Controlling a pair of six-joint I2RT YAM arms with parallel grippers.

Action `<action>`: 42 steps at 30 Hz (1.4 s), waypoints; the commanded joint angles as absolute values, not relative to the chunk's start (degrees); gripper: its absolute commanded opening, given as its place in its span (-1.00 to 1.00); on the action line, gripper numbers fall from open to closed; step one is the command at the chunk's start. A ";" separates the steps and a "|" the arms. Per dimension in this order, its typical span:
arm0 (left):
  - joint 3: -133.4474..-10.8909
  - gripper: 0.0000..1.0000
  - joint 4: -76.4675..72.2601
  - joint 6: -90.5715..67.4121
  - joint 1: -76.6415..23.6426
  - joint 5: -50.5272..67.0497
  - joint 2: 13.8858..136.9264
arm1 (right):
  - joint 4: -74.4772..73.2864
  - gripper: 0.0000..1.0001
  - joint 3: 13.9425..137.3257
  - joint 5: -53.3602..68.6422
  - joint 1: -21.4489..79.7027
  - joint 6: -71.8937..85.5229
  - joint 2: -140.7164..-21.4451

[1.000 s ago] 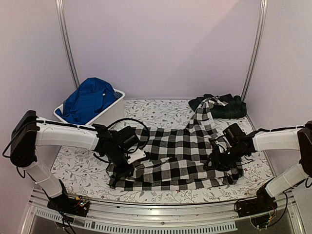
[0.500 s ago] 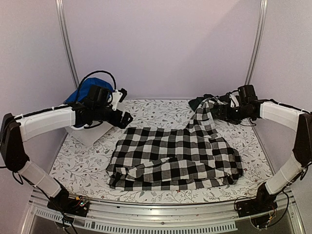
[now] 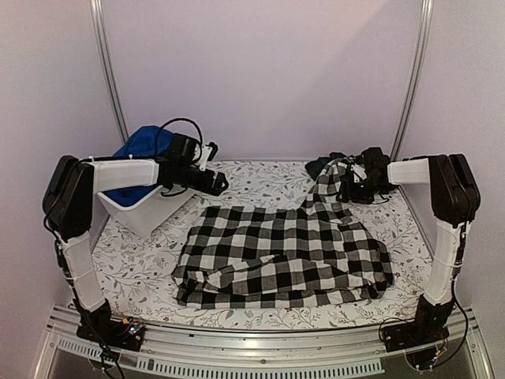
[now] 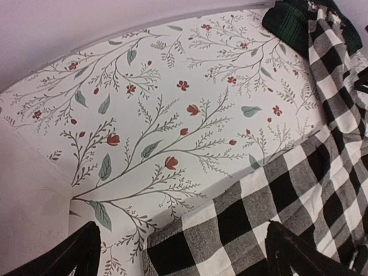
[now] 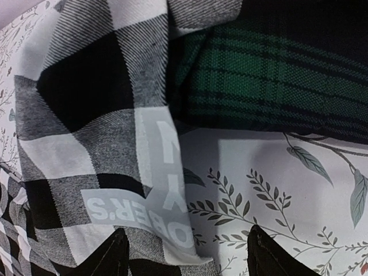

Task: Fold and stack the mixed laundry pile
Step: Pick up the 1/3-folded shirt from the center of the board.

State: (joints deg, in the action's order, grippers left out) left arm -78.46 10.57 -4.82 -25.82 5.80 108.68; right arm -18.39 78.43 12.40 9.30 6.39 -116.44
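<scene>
My left gripper (image 4: pixel 183 244) gapes wide and empty over the checked shirt's (image 3: pixel 284 253) far-left corner. My right gripper (image 5: pixel 187 247) hangs partly open and empty at its labelled strip beside the tartan garment (image 5: pixel 276 75) in the table's (image 3: pixel 260 178) far-right corner. The shirt is spread mid-table and looks limp and light, so I'd pinch its corners; my right arm hides most of the tartan.

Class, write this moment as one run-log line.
shirt: spread on table | tartan: far right | blue garment: in tub | left gripper: open, empty | right gripper: open, empty
</scene>
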 commanded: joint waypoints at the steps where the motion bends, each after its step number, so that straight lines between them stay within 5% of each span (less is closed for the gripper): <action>1: -82.80 0.96 16.06 -7.09 -22.99 5.33 115.84 | -16.84 0.38 81.47 12.27 8.66 4.92 -119.73; 10: -88.96 0.72 16.27 -6.48 -16.17 7.28 122.81 | -15.97 0.12 83.06 17.15 6.74 5.01 -123.19; 18: -88.02 0.25 18.78 -2.70 -16.24 17.58 123.04 | -15.58 -0.32 83.69 21.72 5.63 4.43 -123.55; 26: -87.45 0.18 20.40 -0.34 -17.99 19.28 124.82 | -15.82 -0.61 84.00 23.72 5.46 4.13 -123.38; 30: -88.42 0.19 20.92 -0.26 -18.18 19.78 126.38 | -15.48 -0.15 85.54 23.37 5.45 4.15 -123.64; 33: -89.28 0.19 21.30 -0.18 -18.36 20.18 127.35 | -15.68 -0.15 88.20 26.05 5.42 4.13 -125.38; 39: -90.01 -0.14 22.43 1.20 -18.36 21.55 127.87 | -16.87 -0.87 90.62 28.65 5.37 4.34 -126.21; 42: -90.05 -0.33 22.59 2.26 -18.43 23.41 128.03 | -17.05 -1.00 90.30 28.57 5.39 4.39 -124.68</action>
State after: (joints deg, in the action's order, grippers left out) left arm -88.88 21.34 0.58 -17.80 20.67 126.82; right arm -16.38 89.52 27.00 5.58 4.34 -125.14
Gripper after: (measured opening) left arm 0.378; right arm 0.013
